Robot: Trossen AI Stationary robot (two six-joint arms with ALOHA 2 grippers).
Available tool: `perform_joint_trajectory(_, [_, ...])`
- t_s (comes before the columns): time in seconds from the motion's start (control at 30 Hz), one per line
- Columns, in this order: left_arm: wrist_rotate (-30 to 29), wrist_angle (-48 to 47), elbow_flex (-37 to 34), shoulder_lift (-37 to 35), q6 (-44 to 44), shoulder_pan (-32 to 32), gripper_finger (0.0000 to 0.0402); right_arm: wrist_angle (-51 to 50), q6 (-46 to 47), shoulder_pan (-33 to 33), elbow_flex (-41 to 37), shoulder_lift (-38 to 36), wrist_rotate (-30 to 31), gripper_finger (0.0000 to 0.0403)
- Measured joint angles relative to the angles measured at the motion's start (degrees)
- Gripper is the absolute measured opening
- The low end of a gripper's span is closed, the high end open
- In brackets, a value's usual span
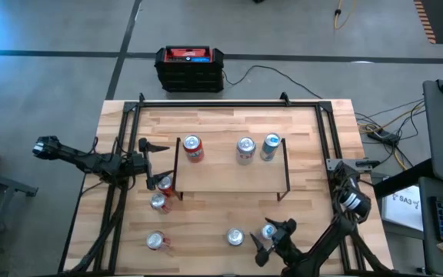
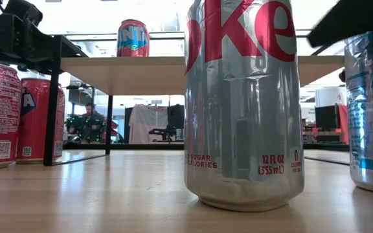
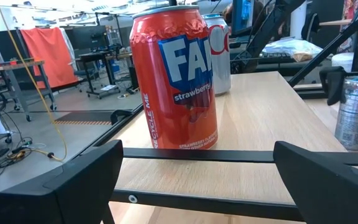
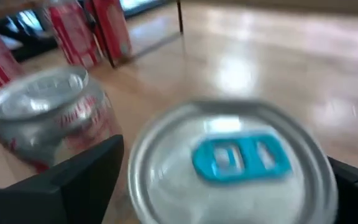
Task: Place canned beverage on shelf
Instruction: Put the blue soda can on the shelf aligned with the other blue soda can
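Your right end effector (image 1: 267, 241) hangs over the blue-tabbed can (image 4: 229, 168) at the desk's (image 1: 221, 223) front edge, fingers spread either side of its lid, released, not gripping. That can stands on the desk, beside a silver can (image 1: 235, 237), not on the shelf (image 1: 229, 175). Your left end effector (image 1: 158, 163) waits released at the shelf's left end, facing the red can (image 3: 176, 78).

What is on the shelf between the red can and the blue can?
On the shelf, a silver can stands between the red can and the blue can, close beside the blue one. The high view shows it.
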Motion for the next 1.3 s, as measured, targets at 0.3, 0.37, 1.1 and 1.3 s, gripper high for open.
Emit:
perform_joint_trajectory(0.3, [0.00,-0.02,0.00,0.00,-0.02,0.00,0.0400,-4.71,-4.43,0.22,9.16,-2.20,-19.14,0.0373])
perform_joint_trajectory(0.37, [0.00,0.00,0.00,0.00,0.00,0.00,0.0400,-7.58,-4.93,0.20,11.89,-2.84,-22.29,0.0373])
perform_joint_trajectory(1.1, [0.00,-0.02,0.00,0.00,0.00,0.00,0.0400,-16.00,-19.10,-9.36,27.63,-4.39,-51.67,0.0373])
perform_joint_trajectory(1.3, [0.00,-0.02,0.00,0.00,-0.02,-0.01,0.0400,-16.04,-26.74,-14.65,27.60,-5.46,-63.38,0.0373])
